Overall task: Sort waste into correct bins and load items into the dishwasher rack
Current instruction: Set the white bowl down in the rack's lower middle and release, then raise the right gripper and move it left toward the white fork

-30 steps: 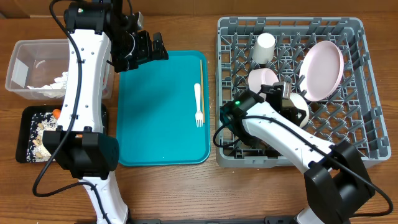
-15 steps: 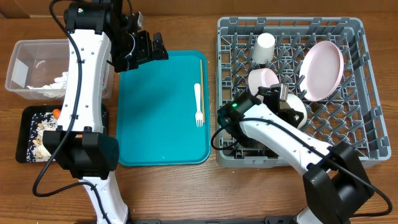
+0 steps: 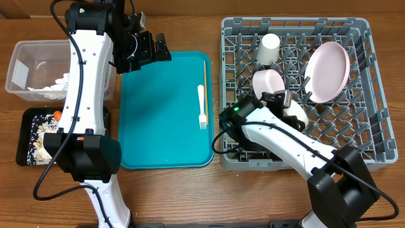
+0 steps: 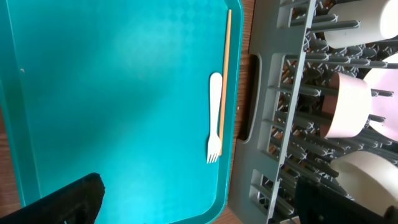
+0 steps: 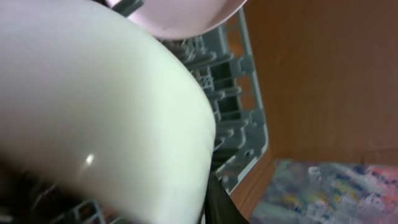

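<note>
In the grey dishwasher rack (image 3: 361, 126), my right gripper (image 3: 288, 100) is shut on the rim of a white bowl (image 3: 297, 115). The right wrist view is filled by that bowl (image 5: 93, 112), which lies against one dark finger (image 5: 221, 208); the other finger is hidden. A white cup (image 3: 268, 48), a pink bowl (image 3: 267, 80) and a pink plate (image 3: 328, 71) stand in the rack. A white fork (image 3: 202, 106) and a chopstick (image 3: 205, 79) lie on the teal tray (image 3: 158, 114). My left gripper (image 3: 154, 50) hangs open and empty above the tray's far left corner.
The clear tub (image 3: 25, 63) at the far left holds a white napkin (image 3: 57, 85). In front of it, the black tray (image 3: 25, 117) holds food scraps (image 3: 41, 136) and a carrot (image 3: 57, 114). The left wrist view shows the fork (image 4: 214, 118) beside the rack wall (image 4: 292, 124).
My right arm has shifted slightly left and toward the front, and the white bowl has sunk a little lower among the pegs. The left arm has not moved.
</note>
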Action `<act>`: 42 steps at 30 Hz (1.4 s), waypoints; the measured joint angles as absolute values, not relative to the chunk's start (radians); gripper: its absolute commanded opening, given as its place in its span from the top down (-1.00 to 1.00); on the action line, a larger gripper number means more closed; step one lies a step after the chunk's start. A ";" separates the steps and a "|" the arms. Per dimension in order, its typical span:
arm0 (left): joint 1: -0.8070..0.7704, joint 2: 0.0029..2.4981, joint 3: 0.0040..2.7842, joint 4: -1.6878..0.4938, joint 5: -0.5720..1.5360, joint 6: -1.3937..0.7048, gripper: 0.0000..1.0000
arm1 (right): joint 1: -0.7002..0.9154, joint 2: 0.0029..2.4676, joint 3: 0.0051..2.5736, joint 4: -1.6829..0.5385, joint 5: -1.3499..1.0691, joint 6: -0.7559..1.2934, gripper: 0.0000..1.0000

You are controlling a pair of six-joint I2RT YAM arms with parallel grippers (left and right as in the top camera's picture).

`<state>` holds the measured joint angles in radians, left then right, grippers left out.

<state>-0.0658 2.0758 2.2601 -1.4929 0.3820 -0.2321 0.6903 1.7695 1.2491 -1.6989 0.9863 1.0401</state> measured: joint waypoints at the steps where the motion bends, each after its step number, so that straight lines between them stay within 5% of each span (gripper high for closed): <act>1: -0.066 2.076 2.260 -1.493 0.382 -0.232 -1.00 | 0.691 1.769 1.249 -1.697 0.956 1.037 0.71; 8: -0.066 2.076 2.260 -1.493 0.382 -0.232 -1.00 | 0.703 1.770 1.249 -1.695 0.826 1.018 0.22; 9: -0.066 2.076 2.260 -1.493 0.382 -0.232 -1.00 | 0.703 1.770 1.249 -1.695 0.815 1.018 0.08; 10: -0.066 2.076 2.260 -1.493 0.382 -0.232 -1.00 | 0.703 1.770 1.249 -1.695 0.803 1.020 -0.28; 12: -0.066 2.076 2.260 -1.493 0.382 -0.232 -1.00 | 0.703 1.770 1.249 -1.696 0.785 1.012 -0.36; 16: -0.066 2.076 2.260 -1.493 0.382 -0.232 -1.00 | 0.714 1.770 1.249 -1.696 0.770 1.010 -1.00; 24: -0.066 2.076 2.260 -1.493 0.382 -0.232 -1.00 | 0.839 1.684 1.311 -1.694 0.738 0.989 -1.00; 29: -0.066 2.076 2.260 -1.493 0.382 -0.232 -1.00 | 0.891 1.556 1.427 -1.689 0.686 0.933 -0.49; 33: -0.066 2.076 2.260 -1.493 0.382 -0.232 -1.00 | 0.885 1.443 1.489 -1.646 0.660 0.915 0.43; 35: -0.066 2.076 2.260 -1.493 0.382 -0.232 -1.00 | 0.878 1.378 1.497 -1.598 0.649 0.903 0.72; 37: -0.066 2.076 2.260 -1.493 0.382 -0.232 -1.00 | 0.864 1.320 1.499 -1.524 0.615 0.870 0.92; 42: -0.066 2.076 2.260 -1.493 0.382 -0.232 -1.00 | 0.853 1.240 1.504 -1.340 0.468 0.720 0.92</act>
<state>-0.0658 2.0758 2.2601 -1.4929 0.3820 -0.2321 0.8528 1.2396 1.5036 -1.3396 0.4679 0.7197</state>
